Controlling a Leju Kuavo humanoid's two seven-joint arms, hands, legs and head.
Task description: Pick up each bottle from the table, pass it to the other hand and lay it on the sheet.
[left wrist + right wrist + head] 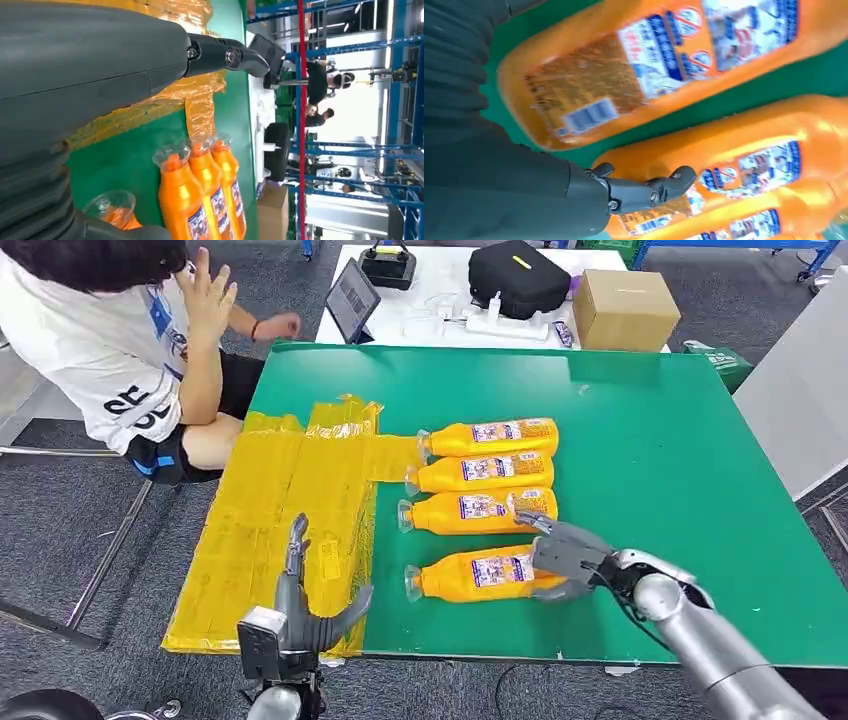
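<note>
A: Stock? Green worktop (650, 470); yellow sheet (280, 490); four orange bottles in a row beside it.

B: Step: pickup. Right hand (562, 558), fingers extended over nearest bottle (470, 575), grip unconfirmed. Left hand (300, 610) spread, empty. Next: lift, pass leftward.

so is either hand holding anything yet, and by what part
The right hand is open over the base end of the nearest bottle, which lies on the table. The left hand holds nothing.

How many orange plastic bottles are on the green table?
4, all lying on their sides in a column beside the yellow plastic sheet: far bottle, second bottle, third bottle, and near bottle, under the right robot hand. None appears hidden.
</note>
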